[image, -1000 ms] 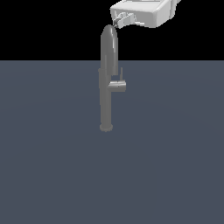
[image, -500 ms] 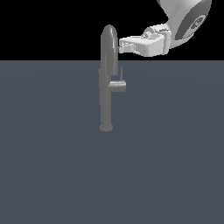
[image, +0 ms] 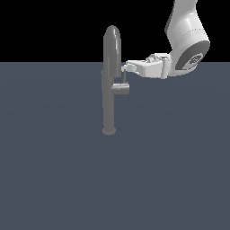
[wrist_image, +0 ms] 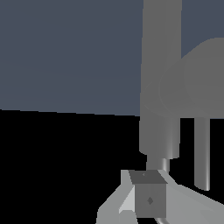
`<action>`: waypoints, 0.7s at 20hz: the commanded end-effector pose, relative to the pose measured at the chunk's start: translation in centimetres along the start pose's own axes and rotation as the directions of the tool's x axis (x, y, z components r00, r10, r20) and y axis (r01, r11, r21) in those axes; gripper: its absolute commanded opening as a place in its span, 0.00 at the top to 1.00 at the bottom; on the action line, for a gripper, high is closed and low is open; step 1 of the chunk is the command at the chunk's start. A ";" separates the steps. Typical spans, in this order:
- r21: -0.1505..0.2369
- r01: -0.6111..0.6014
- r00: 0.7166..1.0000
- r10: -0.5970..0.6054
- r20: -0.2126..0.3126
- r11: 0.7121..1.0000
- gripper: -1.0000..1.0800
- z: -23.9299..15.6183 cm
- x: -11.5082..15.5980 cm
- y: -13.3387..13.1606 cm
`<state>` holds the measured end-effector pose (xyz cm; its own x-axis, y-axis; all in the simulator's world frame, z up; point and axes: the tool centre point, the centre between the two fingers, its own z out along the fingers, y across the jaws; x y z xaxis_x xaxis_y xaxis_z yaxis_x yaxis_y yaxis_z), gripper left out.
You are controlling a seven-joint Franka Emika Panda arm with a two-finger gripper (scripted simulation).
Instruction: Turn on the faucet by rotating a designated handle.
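Note:
The faucet is a tall grey column with a rounded top and a small round base, standing on the dark floor. The handle is a short stub on the column's exterior-view right side, with a thin pin rising from its end. My gripper reaches in from the exterior view's right. Its fingertips are pressed together just above the pin's top, close beside the column. In the wrist view the shut fingers sit close in front of the faucet, the handle and its pin.
A flat dark grey-blue floor spreads around the faucet base. The white arm comes down from the upper part of the exterior view's right.
The gripper has come down from near the faucet's arched top to just above the handle's pin. The arm has swung lower into view. The faucet and handle have not moved.

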<state>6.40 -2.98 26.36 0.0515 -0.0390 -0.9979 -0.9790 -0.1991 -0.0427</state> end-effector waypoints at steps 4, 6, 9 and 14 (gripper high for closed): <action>0.037 -0.038 0.998 0.036 0.045 0.999 1.00 0.1 1.4 -0.3; 0.041 -0.042 0.998 0.040 0.050 0.998 1.00 0.2 1.6 -0.3; 0.039 -0.040 0.998 0.038 0.048 0.998 1.00 0.2 1.5 -0.3; 0.039 -0.040 0.998 0.038 0.048 0.998 1.00 0.2 1.4 -0.1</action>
<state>6.62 -2.76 24.83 0.0043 0.0008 -1.0000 -0.9873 -0.1591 -0.0044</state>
